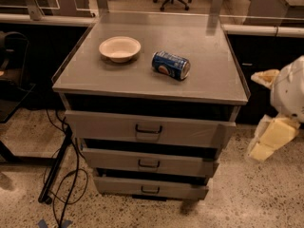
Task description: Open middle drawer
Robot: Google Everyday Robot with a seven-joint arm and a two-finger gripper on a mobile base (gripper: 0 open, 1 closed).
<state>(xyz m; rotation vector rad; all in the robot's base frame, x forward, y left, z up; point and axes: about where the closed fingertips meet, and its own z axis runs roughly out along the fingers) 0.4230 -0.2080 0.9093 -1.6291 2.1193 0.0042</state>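
The middle drawer (pixel 180 164) is a shallow grey drawer with a small dark loop handle (pixel 148 164). It sits in a grey metal cabinet between a taller top drawer (pixel 190 131) and the lowest drawer (pixel 180 190). Its front stands slightly forward, with a dark gap above it. My gripper (pixel 273 133), white with yellowish parts, hangs in the air at the right edge of the view. It is to the right of the cabinet above cabinet-top height, and it touches nothing.
On the cabinet top (pixel 213 84) lie a white bowl (pixel 119 48) and a blue can (pixel 171 65) on its side. Dark cables (pixel 66 175) and a stand leg run along the floor to the left. Counters and office chairs stand behind.
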